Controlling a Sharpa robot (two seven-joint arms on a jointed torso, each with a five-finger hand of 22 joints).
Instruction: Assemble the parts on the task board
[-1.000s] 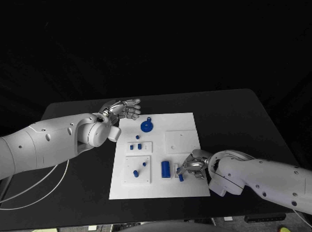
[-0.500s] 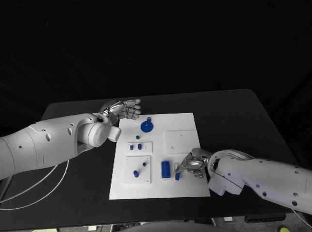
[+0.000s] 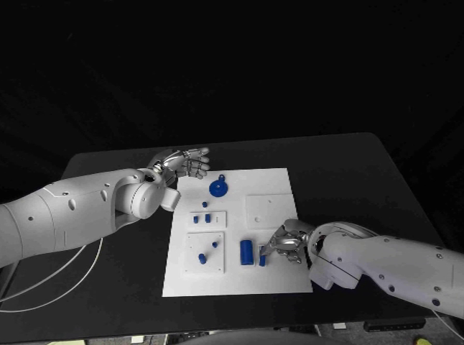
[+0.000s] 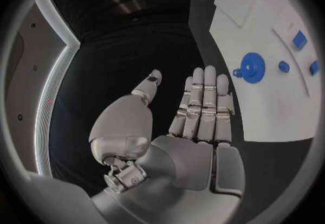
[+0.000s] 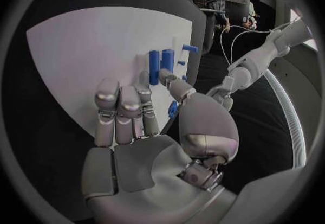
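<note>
- We reckon the step in hand is fitting a blue part into its white holder near the bottom of the white board (image 3: 279,180). Our right hand (image 3: 286,244) sits over the board's lower right, right by a small blue peg (image 3: 262,261) and a fatter blue cylinder (image 3: 246,249) just to its side.
- Is that hand actually pinching the peg? From the head view we can't tell; the fingers (image 3: 276,250) are curled down near it, and that's about all we get.
- The right wrist view helps a bit: the fingers (image 5: 125,106) lie side by side and the thumb reaches toward a blue piece (image 5: 173,109), but contact stays unclear.
- Our left hand (image 3: 182,163) hovers off the board's top left corner, holding nothing. The left wrist view shows its fingers (image 4: 205,102) straight and pressed together, thumb out to one side.
- That same view gives a clear look at the blue gear (image 4: 252,68) on the board, which is just a blob from the head.
- Next move probably calls for pushing the peg into the white holder beside the blue cylinder.
</note>
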